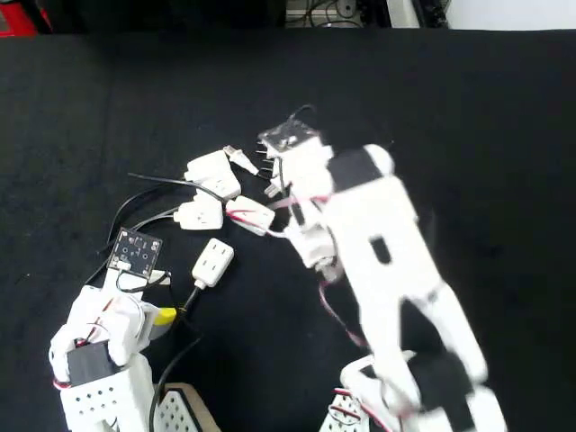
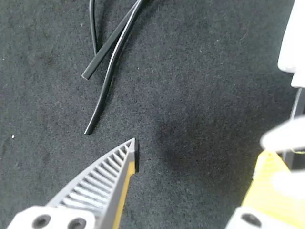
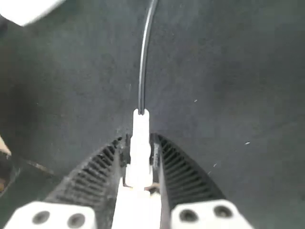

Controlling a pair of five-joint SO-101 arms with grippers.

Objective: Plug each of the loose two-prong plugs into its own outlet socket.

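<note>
As the right gripper (image 3: 140,153) clamps a white two-prong plug (image 3: 141,136), the left gripper (image 2: 198,149) hangs open over the black table (image 2: 205,67).

The plug sits upright between the ribbed fingers (image 3: 178,164), and its black cord (image 3: 145,57) trails away over the table. Its prongs are hidden. Four white outlet sockets (image 1: 214,261) lie left of centre, near the right arm (image 1: 387,252).

Handling notes:
- **Plug:** it is probably light, rigid and smooth, so it is liable to twist in the grip.
- **Cord:** it looks stiff and may pull the plug sideways.
- **Hold:** grip the flat sides of the body, never the cord.
- **Sockets:** they are likely to slide when pushed, so brace them.
</note>
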